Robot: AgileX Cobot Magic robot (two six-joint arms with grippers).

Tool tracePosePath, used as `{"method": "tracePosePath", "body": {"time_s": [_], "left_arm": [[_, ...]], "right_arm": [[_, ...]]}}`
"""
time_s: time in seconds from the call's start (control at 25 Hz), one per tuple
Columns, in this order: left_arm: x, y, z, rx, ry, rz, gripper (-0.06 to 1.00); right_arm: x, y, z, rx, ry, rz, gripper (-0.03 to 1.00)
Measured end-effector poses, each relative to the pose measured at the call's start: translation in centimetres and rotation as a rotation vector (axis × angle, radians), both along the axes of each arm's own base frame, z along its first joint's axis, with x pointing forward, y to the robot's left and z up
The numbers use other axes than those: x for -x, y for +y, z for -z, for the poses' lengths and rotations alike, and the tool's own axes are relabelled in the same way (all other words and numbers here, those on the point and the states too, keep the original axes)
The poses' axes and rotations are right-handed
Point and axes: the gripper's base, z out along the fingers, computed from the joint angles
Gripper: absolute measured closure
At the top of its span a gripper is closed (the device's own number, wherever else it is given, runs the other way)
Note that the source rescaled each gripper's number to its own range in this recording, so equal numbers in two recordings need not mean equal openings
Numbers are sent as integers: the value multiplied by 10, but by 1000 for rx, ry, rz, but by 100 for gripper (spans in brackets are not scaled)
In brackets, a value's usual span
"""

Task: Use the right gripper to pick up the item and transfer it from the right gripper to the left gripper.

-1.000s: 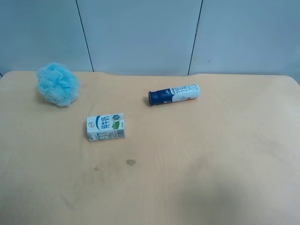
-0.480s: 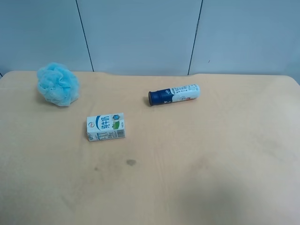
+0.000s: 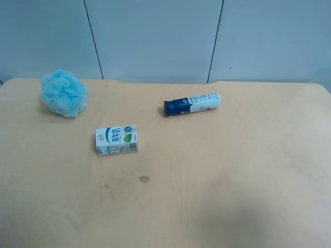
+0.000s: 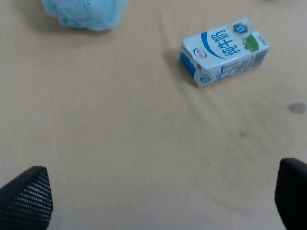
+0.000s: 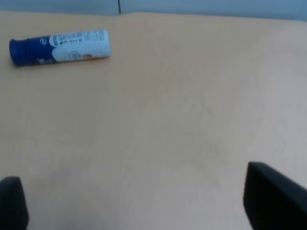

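Observation:
A white tube bottle with a dark blue cap (image 3: pixel 192 104) lies on its side on the tan table (image 3: pixel 232 170); it also shows in the right wrist view (image 5: pixel 60 47). My right gripper (image 5: pixel 144 208) is open and empty, well short of the bottle, with only its black fingertips (image 5: pixel 273 201) showing. My left gripper (image 4: pixel 158 201) is open and empty, with its fingertips (image 4: pixel 26 196) low in the picture. Neither arm shows in the exterior high view.
A blue-and-white milk carton (image 3: pixel 117 139) lies on its side, also in the left wrist view (image 4: pixel 223 51). A light blue bath pouf (image 3: pixel 63 93) sits at the table's far corner, its edge showing in the left wrist view (image 4: pixel 84 12). A grey panel wall (image 3: pixel 155 36) stands behind.

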Motion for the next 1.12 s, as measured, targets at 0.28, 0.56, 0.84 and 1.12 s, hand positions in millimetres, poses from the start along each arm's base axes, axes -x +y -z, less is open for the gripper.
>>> {"method": "tracePosePath", "body": {"time_s": [0.28,0.56,0.84,1.12], "left_arm": [[19,-1,1,-6,-108,-1,-4],[21,-1,1,-7,-121,-1,-4],[21,-1,1,-7,-121,-1,-4],[21,-1,1,-7,-121,-1,-4]], "right_arm": [[0,0,0,0,-1,0,11],[0,0,0,0,-1,0,11],[0,0,0,0,-1,0,11],[0,0,0,0,-1,0,11]]}}
